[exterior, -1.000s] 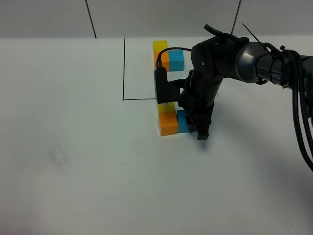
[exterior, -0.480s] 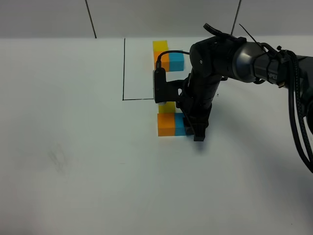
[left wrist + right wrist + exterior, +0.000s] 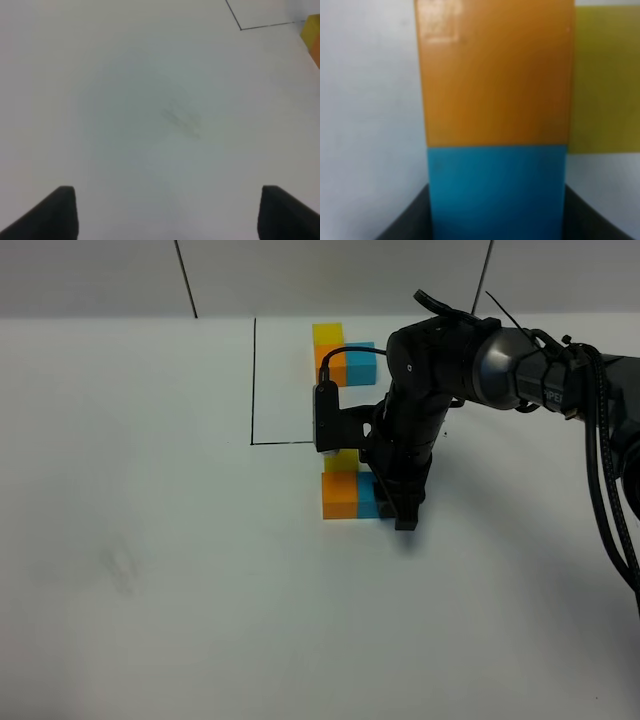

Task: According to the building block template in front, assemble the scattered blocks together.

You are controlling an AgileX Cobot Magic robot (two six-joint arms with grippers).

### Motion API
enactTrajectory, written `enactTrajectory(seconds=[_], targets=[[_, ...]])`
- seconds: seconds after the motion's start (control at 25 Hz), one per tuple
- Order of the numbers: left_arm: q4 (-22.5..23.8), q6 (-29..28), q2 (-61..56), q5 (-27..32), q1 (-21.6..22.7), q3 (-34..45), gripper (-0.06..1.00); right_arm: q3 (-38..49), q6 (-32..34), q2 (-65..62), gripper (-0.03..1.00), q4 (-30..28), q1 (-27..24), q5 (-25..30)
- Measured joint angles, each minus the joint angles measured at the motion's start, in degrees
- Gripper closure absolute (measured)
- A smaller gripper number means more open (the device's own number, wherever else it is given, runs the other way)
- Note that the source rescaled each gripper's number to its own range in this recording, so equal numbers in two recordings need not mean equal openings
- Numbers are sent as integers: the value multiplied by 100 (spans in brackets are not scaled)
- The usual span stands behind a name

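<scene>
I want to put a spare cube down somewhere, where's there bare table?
Free: the wide table left of and in front of the orange block, and inside the black outline left of the template cubes. Crowded: around the orange, blue and yellow blocks, where the right gripper presses in.

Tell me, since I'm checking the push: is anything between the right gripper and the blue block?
Nothing visible. The right gripper sits directly against the blue block, which is flush against the orange block.
</scene>
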Motion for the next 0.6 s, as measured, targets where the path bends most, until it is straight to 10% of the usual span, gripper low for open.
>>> enactTrajectory(seconds=[0.32,0.6], targets=[[0,0,0,0,0,0,34,53,0,-73,94,5,0,33],[0,0,0,0,0,0,34,58,335,-526,8,0,-8,-85]])
